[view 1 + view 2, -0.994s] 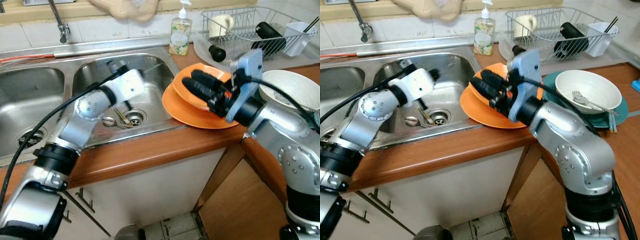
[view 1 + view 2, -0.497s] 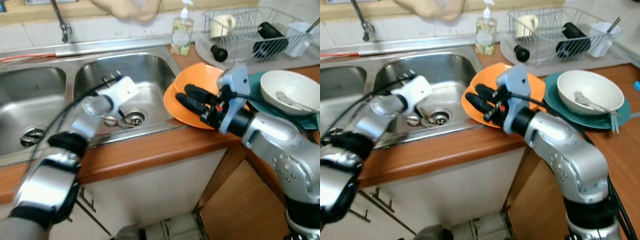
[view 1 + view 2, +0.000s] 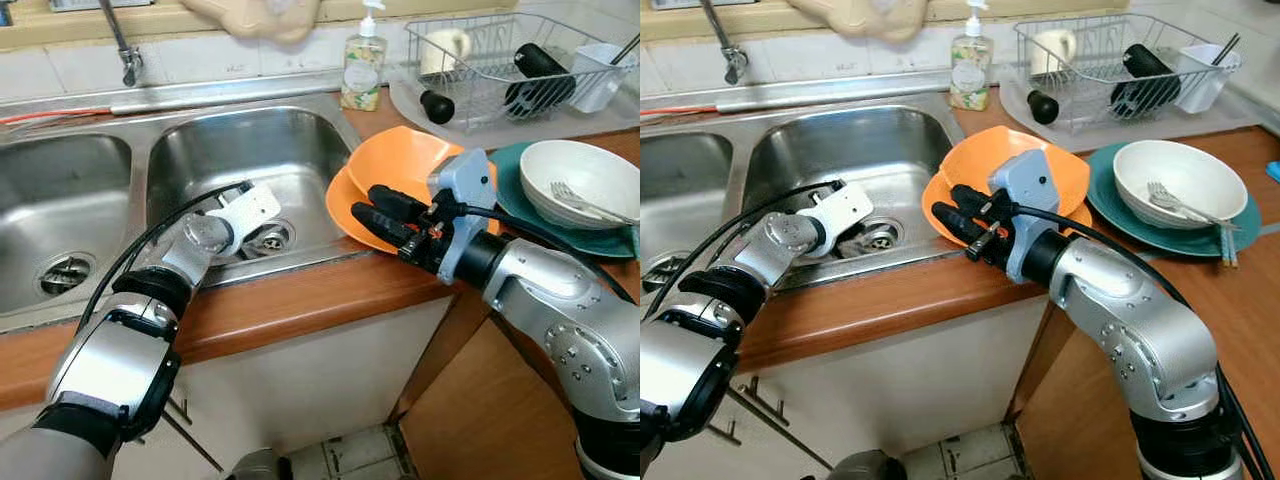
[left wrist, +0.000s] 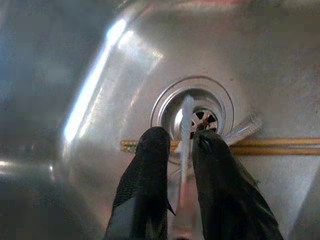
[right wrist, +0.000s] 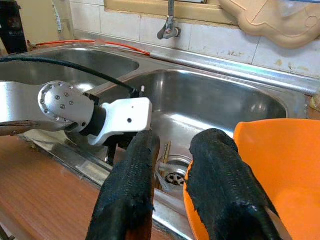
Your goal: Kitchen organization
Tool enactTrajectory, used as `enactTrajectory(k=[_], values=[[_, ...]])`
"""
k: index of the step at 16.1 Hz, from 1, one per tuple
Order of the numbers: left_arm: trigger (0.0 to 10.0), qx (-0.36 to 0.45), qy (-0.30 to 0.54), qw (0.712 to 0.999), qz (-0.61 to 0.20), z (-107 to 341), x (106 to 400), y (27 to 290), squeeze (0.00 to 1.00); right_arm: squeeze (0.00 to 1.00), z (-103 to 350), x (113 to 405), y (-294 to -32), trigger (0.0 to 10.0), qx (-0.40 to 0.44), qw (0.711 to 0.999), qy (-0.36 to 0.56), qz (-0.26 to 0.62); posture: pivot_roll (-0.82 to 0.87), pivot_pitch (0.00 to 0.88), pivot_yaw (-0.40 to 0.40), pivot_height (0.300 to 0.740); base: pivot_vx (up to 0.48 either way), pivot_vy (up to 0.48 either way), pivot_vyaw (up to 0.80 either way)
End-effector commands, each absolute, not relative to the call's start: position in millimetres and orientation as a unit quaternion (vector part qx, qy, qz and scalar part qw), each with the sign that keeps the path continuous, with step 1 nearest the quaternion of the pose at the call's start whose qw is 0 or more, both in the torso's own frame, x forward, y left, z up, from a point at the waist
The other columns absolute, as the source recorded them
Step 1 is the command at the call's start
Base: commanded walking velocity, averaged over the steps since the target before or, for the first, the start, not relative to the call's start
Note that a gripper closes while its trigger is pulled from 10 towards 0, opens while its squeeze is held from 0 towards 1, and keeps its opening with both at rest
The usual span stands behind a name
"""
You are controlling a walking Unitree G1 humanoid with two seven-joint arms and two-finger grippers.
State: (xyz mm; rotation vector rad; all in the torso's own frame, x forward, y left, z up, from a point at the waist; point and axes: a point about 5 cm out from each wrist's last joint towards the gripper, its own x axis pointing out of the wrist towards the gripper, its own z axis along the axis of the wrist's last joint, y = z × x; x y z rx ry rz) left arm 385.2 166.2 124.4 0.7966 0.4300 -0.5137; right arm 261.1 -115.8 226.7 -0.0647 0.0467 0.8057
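Note:
Two orange plates lie stacked on the counter beside the sink; the upper orange plate (image 3: pixel 410 160) tilts up over the lower one (image 3: pixel 338 200). My right gripper (image 3: pixel 368 202) is open at their near rim, one finger against the orange edge (image 5: pixel 260 165), with the rim between the fingers. My left gripper (image 4: pixel 180 142) is down in the right basin (image 3: pixel 250 140) at the drain (image 4: pixel 220 100). It is open, its fingers straddling a silver utensil (image 4: pixel 186 115) that lies over the drain. A yellowish stick (image 4: pixel 280 146) lies crosswise beneath.
A white bowl (image 3: pixel 575 170) holding a fork sits on a teal plate (image 3: pixel 600 240) to the right. Behind stand a dish rack (image 3: pixel 500 50) with a mug and a soap bottle (image 3: pixel 361 62). The faucet (image 3: pixel 120 45) hangs over the left basin (image 3: pixel 60 210).
My left arm dropped from above the basin down to the drain. The right gripper drew back toward the counter's front edge, and the upper orange plate now tilts higher.

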Motion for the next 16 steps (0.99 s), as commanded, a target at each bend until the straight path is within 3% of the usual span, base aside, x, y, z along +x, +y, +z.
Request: enactTrajectory(k=[1,2,4,5,10,11,12,15,16], values=[[10.0,0.373,0.196,0.874,-0.244,132,388,166,1.00,0.00,234,264,-122,10.0,-0.036,0.925,0.012,0.378,-0.05,0.000,0.045,0.716,0.000,0.000,0.00],[10.0,0.369,0.187,0.877,-0.243,133,389,166,1.00,0.00,236,267,-126,10.0,-0.036,0.929,0.008,0.367,-0.05,0.000,0.036,0.716,0.000,0.000,0.00],[10.0,0.308,0.135,0.916,-0.219,147,392,168,1.00,0.00,245,280,-143,10.0,-0.018,0.952,-0.007,0.305,-0.04,0.000,0.025,0.716,0.000,0.000,0.00],[10.0,0.243,0.078,0.939,-0.229,162,393,165,1.00,1.00,251,285,-156,10.0,-0.006,0.963,-0.011,0.270,-0.04,0.000,0.019,0.716,0.000,0.000,0.00],[10.0,0.122,-0.059,0.955,-0.265,197,364,170,1.00,1.00,245,284,-184,10.0,0.026,0.980,0.050,0.193,-0.06,0.000,0.009,0.716,0.000,0.000,0.00],[10.0,0.103,-0.074,0.951,-0.281,201,353,171,0.46,1.00,244,283,-189,10.0,0.036,0.982,0.068,0.173,-0.06,0.000,0.006,0.716,0.000,0.000,0.00],[10.0,0.096,-0.078,0.945,-0.302,202,338,171,0.00,1.00,243,283,-195,10.0,0.053,0.984,0.078,0.152,-0.06,0.000,0.004,0.716,0.000,0.000,0.00],[10.0,0.096,-0.060,0.927,-0.357,199,303,165,0.00,1.00,244,283,-207,10.0,0.075,0.986,0.099,0.111,-0.05,0.000,0.008,0.716,0.000,0.000,0.00],[10.0,0.080,-0.051,0.920,-0.381,199,291,158,0.00,0.79,242,283,-211,10.0,0.083,0.985,0.119,0.089,-0.05,0.000,0.012,0.716,0.000,0.000,0.00]])
